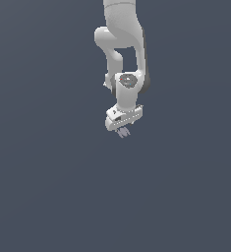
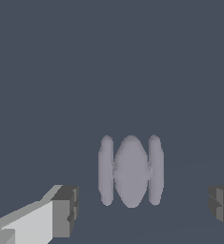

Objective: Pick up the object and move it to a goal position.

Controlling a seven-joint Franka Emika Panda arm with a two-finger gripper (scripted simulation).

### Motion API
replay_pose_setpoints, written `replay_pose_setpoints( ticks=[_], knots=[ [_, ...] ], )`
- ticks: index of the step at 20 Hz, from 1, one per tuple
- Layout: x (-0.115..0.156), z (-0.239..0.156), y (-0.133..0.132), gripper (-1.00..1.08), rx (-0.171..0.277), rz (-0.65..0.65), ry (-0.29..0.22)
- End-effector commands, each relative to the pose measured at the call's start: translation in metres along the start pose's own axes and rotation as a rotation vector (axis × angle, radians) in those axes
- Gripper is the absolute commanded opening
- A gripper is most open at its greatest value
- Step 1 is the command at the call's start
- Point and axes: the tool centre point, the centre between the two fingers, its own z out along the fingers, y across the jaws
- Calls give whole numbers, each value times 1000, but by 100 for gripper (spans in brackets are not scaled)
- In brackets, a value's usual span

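The object (image 2: 130, 171) is a small pale lavender-grey lump with a rounded middle and a thin lobe on each side. In the wrist view it lies between my two fingers, with a visible gap on either side. One finger (image 2: 61, 212) is white with a dark pad; of the other, only the dark pad (image 2: 222, 207) shows at the frame's edge. The gripper (image 2: 144, 209) is open and touches nothing. In the exterior view the arm points down, and the object (image 1: 124, 132) peeks out just under the gripper (image 1: 122, 128).
A plain dark blue-grey surface (image 1: 48, 187) fills both views all around the arm. No other objects, containers or edges show, and no goal marker is visible.
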Motion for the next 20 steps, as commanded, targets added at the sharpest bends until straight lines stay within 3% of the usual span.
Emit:
replay_pose_setpoints(
  ticks=[1,20],
  knots=[
    [0,0,0,100,0,0,0],
    [-1,51,-1,100,0,-5,1]
  ],
)
